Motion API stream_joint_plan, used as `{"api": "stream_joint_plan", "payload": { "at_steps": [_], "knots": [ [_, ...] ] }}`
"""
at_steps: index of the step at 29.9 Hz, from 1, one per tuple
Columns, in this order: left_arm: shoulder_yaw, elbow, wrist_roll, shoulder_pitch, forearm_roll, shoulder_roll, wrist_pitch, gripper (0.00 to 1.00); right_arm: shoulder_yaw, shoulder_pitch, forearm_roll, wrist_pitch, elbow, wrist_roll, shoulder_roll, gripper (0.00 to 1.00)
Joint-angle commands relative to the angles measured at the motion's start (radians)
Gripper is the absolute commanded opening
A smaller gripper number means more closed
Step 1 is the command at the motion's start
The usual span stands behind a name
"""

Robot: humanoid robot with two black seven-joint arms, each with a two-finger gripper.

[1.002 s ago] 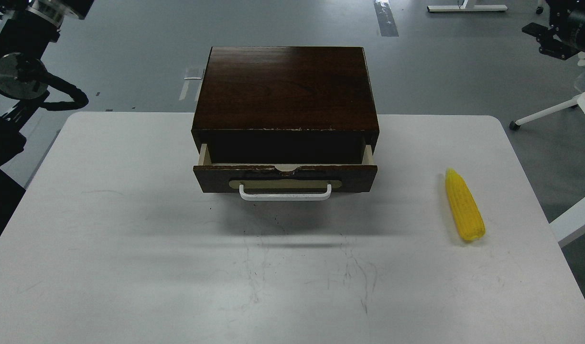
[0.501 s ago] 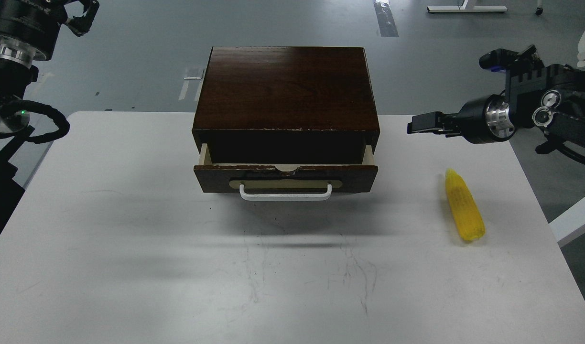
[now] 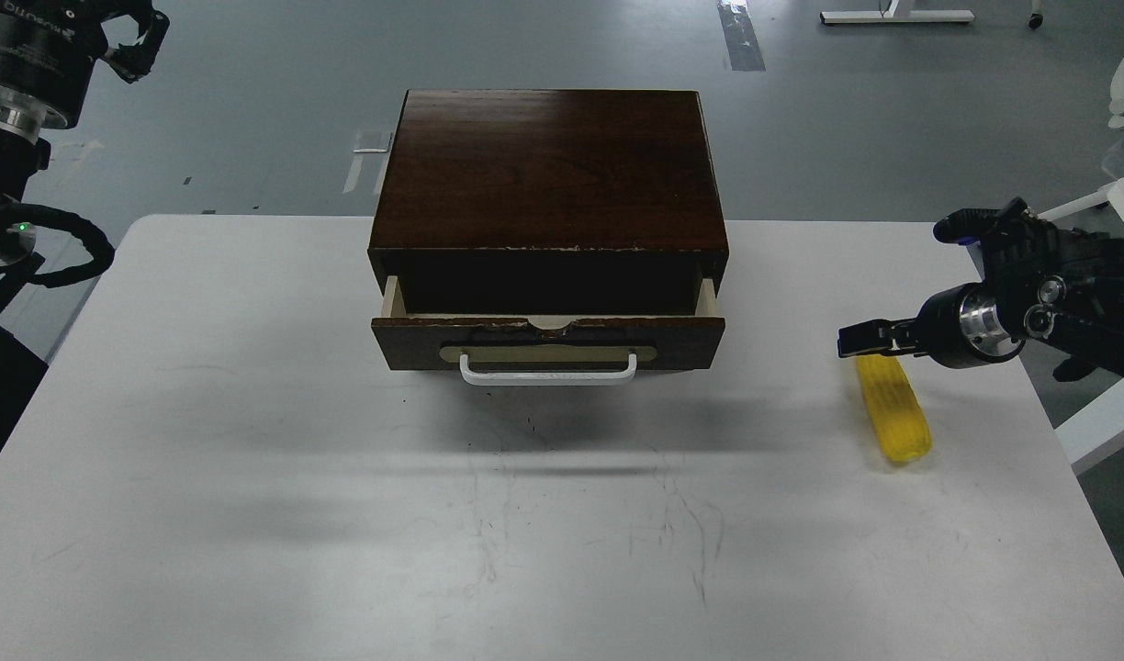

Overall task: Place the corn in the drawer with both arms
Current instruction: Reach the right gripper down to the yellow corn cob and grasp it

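Since half a second ago the right claw (image 3: pixel 854 341) has come down from above the far right of the table (image 3: pixel 250 441) and now hangs over the pointed end of the corn (image 3: pixel 895 415), hiding that tip. A second ago the right arm was only at the top right corner of the view. The left claw (image 3: pixel 132 37) has stayed high in the top left corner, off the table; it has only shifted a little.

The right claw shows from the side as one dark, narrow tip, so it cannot be told if its fingers stand apart or together. Whether it touches the corn also cannot be told. The left claw is small and dark, and its state cannot be told either.

From the right claw outward, the arm runs back to the right edge, nearly level, with a silver wrist ring (image 3: pixel 975 323) and a thick black part behind it. The corn lies flat near the right edge of the table, well apart from the drawer (image 3: pixel 548 341).

The drawer is pulled out only partly from the brown box (image 3: pixel 548 165), and the gap over it is narrow. So the task seems to be at an early step: the corn is not yet lifted, and it is not yet in the drawer. Most likely the corn is to be picked up first; the left arm is far from the white handle (image 3: pixel 548 370).
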Motion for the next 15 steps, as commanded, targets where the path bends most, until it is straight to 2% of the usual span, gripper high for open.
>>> {"api": "stream_joint_plan", "payload": {
  "at_steps": [1, 5, 8, 10, 11, 15],
  "knots": [
    [0.007, -0.004, 0.000, 0.001, 0.004, 0.001, 0.000, 0.98, -0.002, -0.034, -0.022, 0.000, -0.007, 0.000, 0.009, 0.90],
    [0.007, -0.004, 0.000, 0.001, 0.005, 0.001, 0.000, 0.98, -0.003, -0.046, -0.026, 0.000, -0.011, -0.001, 0.009, 0.89],
    [0.007, -0.005, 0.000, 0.001, 0.005, 0.000, 0.000, 0.98, -0.005, -0.062, -0.029, 0.000, -0.013, -0.001, 0.010, 0.78],
    [0.007, -0.005, 0.000, 0.001, 0.005, 0.000, 0.000, 0.98, -0.005, -0.068, -0.029, 0.000, -0.022, -0.001, 0.012, 0.59],
    [0.007, -0.005, 0.000, 0.001, 0.005, 0.000, 0.000, 0.98, -0.005, -0.068, -0.029, 0.000, -0.022, -0.001, 0.012, 0.59],
    [0.007, -0.005, 0.000, 0.006, 0.007, 0.001, 0.000, 0.98, -0.002, -0.060, -0.027, 0.000, -0.022, -0.001, 0.010, 0.19]
  ]
}}
